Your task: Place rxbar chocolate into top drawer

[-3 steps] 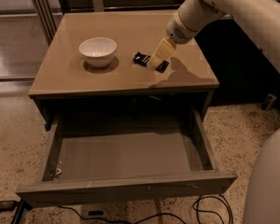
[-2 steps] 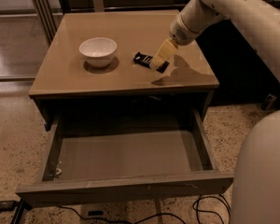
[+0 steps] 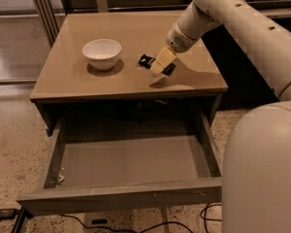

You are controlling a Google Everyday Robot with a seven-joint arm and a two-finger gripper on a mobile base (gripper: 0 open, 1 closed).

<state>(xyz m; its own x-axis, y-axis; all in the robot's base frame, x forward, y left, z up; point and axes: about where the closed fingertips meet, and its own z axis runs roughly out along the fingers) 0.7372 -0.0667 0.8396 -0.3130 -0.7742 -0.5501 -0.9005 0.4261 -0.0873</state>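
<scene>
On the left of the table (image 3: 63, 86), the white bowl (image 3: 102, 52) sits where it sat a second ago, at about 9 o'clock from the bar. The rxbar chocolate (image 3: 145, 61) also lies flat in the same spot near the middle of the tabletop, so it has not been lifted.

What has changed is the gripper (image 3: 161, 64). It has eased down and toward 8 o'clock, and it still overlaps the bar. Black wrapper shows on both sides of it, at 10 o'clock and at 4 o'clock, so it appears to be over the bar's middle. It has not closed on the wrapper and only hovers open above it.

I judge this to be the grasp step, with the carry still to come. The arm (image 3: 233, 13) reaches in from 2 o'clock. The top drawer (image 3: 131, 159) stands pulled open at 6 o'clock of the table, its grey bottom bare, ready to receive the bar.
</scene>
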